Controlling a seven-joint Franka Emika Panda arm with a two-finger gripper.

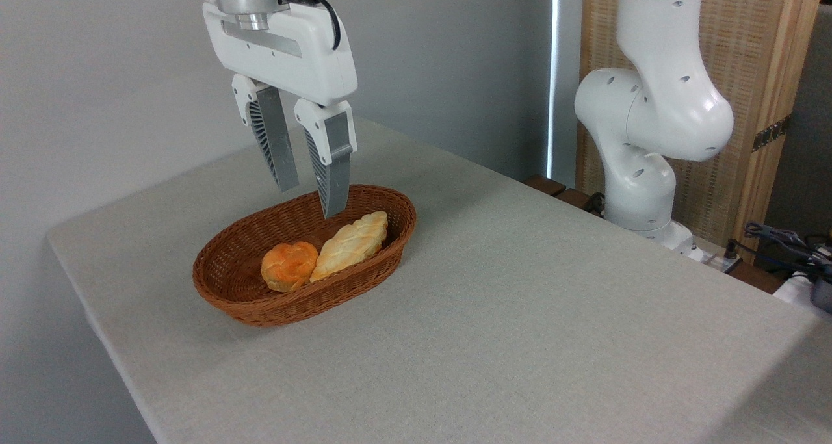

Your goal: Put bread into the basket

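- Already inside the wicker basket, the braided loaf lies along the right half, one pointed end tilted up against the far wall.
- Just beside it, touching its lower end, sits a round orange bun.
- Above the basket's far rim hangs the gripper, its two grey fingers spread apart and holding nothing, clear of the loaf.
- Both breads rest in the basket on a pale grey tablecloth.
- At the right stands the white arm base.
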